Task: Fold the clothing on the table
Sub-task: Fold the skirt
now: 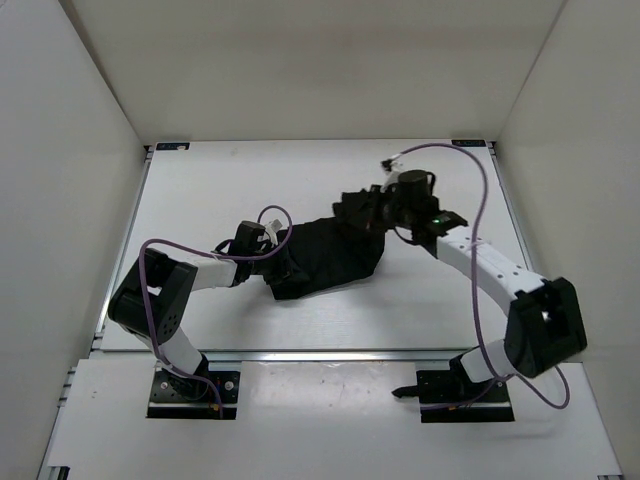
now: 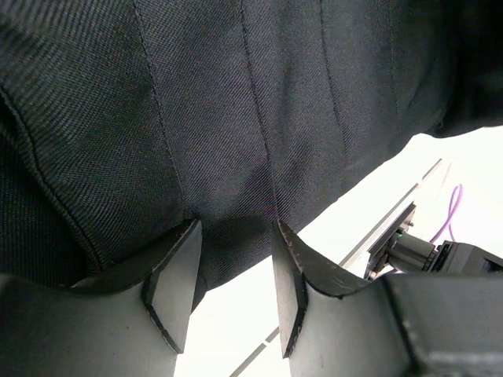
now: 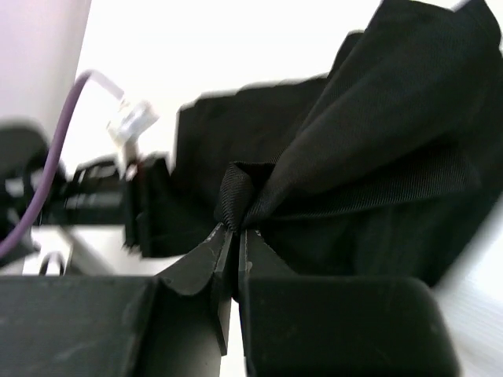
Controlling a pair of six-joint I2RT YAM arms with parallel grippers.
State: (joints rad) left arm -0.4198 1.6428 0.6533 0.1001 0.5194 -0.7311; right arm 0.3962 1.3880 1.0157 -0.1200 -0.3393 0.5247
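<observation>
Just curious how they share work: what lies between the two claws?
The black clothing spans from the left gripper to the right gripper, which pinches a fold; the top view shows this.

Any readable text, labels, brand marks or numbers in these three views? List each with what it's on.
None readable in any view.
The clothing is plain black fabric with no tag showing.
The table is unmarked.
The white connector is too blurred to show any print.

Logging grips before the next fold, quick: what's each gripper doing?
Left gripper: open, clothing at its fingertips.
Right gripper: closed, pinching a fold of the clothing.
</observation>
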